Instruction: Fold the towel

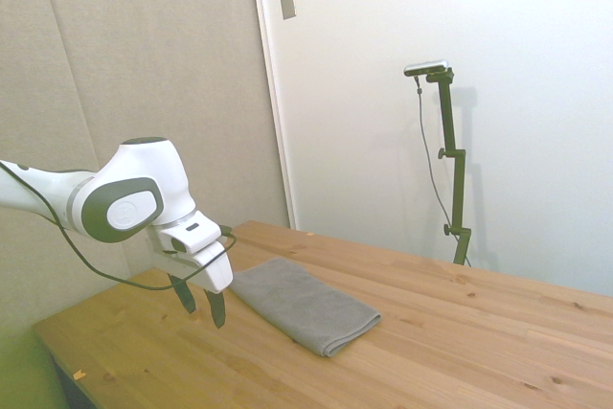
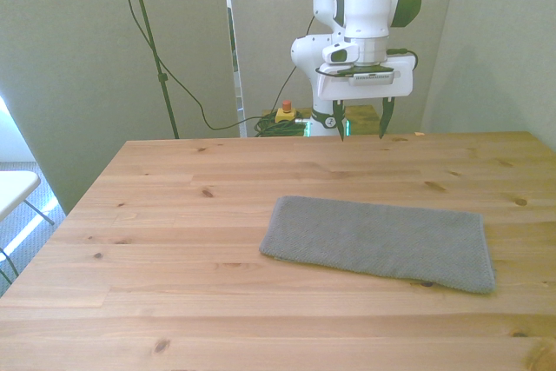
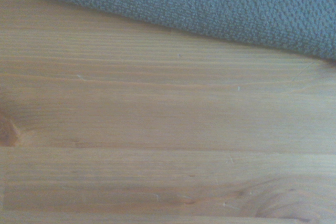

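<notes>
You had the gripper (image 2: 362,126) spread wide and empty above the table (image 2: 174,215), just behind the towel (image 2: 378,241), which lay flat mid-table, soft, limp and layered, so I judged a short-end corner the best hold.

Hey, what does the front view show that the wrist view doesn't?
Only the front view shows the open end effector raised behind the towel, touching nothing, and the towel's whole oblong outline. Only the wrist view shows the cloth's fine weave close up. Both show the grey towel lying on the wooden table.
</notes>
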{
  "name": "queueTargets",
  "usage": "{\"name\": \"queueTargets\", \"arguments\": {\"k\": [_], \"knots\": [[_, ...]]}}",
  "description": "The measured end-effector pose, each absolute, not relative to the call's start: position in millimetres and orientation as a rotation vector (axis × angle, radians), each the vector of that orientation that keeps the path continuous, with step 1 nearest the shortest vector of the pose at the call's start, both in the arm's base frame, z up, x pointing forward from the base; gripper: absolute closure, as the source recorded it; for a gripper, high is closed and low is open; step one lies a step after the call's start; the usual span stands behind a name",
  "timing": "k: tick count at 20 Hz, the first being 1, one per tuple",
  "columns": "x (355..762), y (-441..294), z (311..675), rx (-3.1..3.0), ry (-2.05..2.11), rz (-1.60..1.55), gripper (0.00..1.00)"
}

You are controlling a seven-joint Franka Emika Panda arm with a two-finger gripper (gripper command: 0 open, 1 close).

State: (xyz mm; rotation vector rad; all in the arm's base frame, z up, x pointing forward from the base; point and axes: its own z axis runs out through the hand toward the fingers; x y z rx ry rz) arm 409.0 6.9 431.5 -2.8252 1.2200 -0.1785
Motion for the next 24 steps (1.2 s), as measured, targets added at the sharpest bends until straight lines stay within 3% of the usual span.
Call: {"name": "queueTargets", "arguments": {"k": [8, 16, 24], "knots": [[419, 12, 435, -2.799, 1.337, -0.22, 0.0], [501, 102, 452, -2.893, 1.476, -0.406, 0.0], [571, 202, 421, -2.985, 1.565, -0.483, 0.0]]}}
